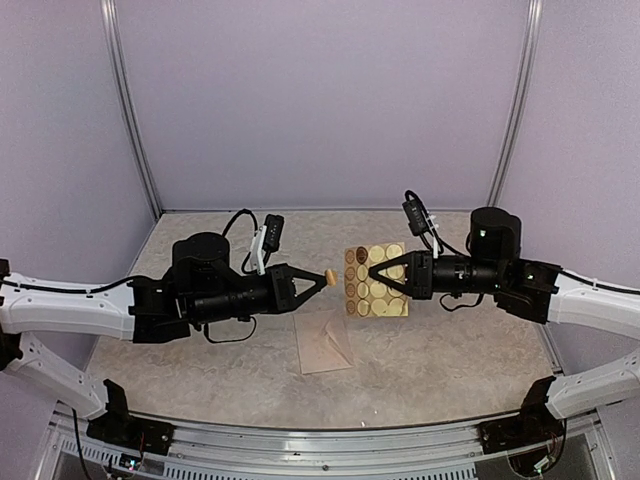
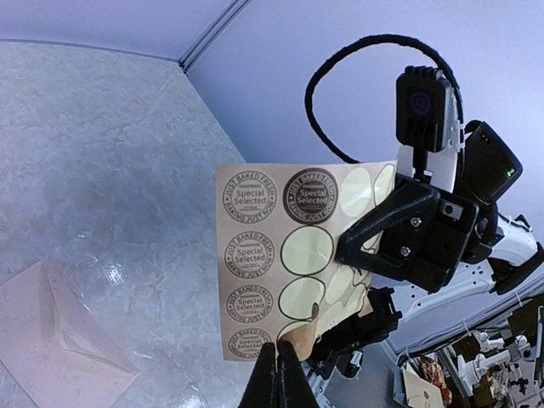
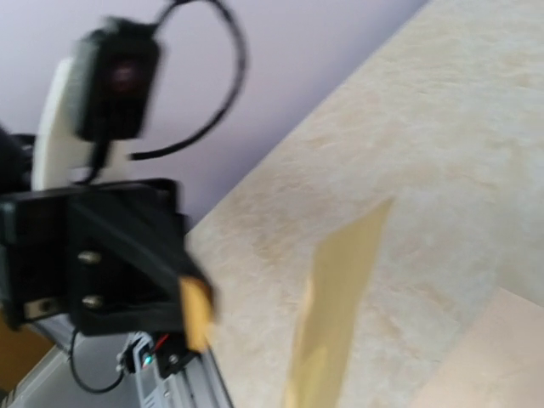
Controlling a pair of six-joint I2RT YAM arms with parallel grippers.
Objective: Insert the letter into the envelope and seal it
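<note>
The cream-pink envelope (image 1: 323, 342) lies flat on the table between the arms, its pointed flap folded down; it also shows in the left wrist view (image 2: 51, 331). No letter shows. My left gripper (image 1: 325, 277) is shut on a small round tan sticker (image 2: 299, 336) and holds it in the air above the envelope. My right gripper (image 1: 372, 272) is shut on the edge of the tan sticker sheet (image 1: 378, 282) and holds it up, facing the left gripper. The sheet (image 2: 280, 255) has several printed stickers and several empty circles. The right wrist view is blurred, with the sheet (image 3: 336, 314) seen edge-on.
The marbled table top (image 1: 450, 350) is ringed by lilac walls (image 1: 320, 100). A metal rail (image 1: 330, 440) runs along the near edge. Both arms' cables loop above the wrists.
</note>
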